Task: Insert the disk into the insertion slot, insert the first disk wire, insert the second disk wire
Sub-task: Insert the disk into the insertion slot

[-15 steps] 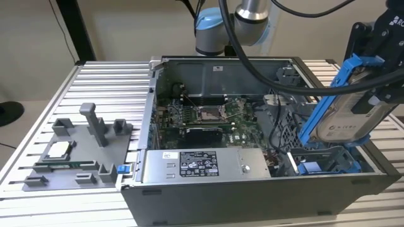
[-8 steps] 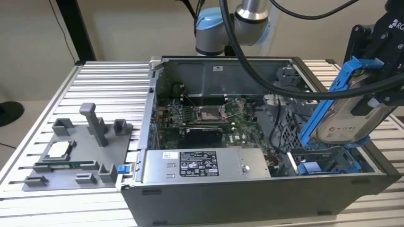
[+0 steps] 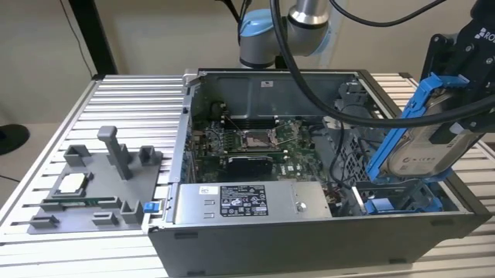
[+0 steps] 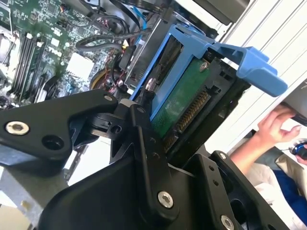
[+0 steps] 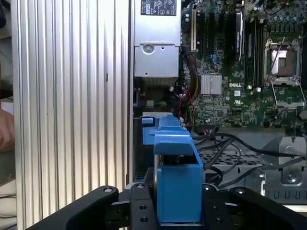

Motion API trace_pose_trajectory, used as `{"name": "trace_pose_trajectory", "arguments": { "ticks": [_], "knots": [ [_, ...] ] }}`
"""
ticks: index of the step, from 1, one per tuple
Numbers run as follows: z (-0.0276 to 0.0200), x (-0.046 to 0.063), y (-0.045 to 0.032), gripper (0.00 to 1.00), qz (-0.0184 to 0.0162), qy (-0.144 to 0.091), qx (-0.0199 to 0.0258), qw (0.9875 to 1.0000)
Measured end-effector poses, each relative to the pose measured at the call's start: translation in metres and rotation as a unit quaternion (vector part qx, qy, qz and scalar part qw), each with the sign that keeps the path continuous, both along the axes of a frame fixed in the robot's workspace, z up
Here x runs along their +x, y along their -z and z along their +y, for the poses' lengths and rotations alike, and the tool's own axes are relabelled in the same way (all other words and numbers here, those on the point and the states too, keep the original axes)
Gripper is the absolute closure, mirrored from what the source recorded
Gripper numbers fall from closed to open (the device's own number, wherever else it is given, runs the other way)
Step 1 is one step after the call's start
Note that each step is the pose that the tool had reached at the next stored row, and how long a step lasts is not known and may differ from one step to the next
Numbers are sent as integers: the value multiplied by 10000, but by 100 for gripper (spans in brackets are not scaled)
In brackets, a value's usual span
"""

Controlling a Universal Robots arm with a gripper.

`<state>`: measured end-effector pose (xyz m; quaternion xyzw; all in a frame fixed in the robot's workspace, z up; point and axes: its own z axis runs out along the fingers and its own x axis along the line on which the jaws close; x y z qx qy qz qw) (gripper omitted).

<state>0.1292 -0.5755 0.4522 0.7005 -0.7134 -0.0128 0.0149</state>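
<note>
Your end effector (image 5: pixel 177 211) clamps the disk (image 3: pixel 428 145), tilted above the slot (image 3: pixel 400 204) at four o'clock of the computer case (image 3: pixel 309 249). You have nothing inserted yet, and neither wiring step is done.

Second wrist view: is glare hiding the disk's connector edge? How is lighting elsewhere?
Second wrist view: no, the disk is evenly lit, though the table behind is washed out. First wrist view: even light, gripper dark. Exterior view: case interior shaded, disk face bright.
</note>
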Motion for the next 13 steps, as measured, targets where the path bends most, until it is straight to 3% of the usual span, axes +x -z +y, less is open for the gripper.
{"name": "trace_pose_trajectory", "arguments": {
  "ticks": [13],
  "knots": [
    [0, 14, 41, 100, 0, 0, 0, 10000]
  ]
}}
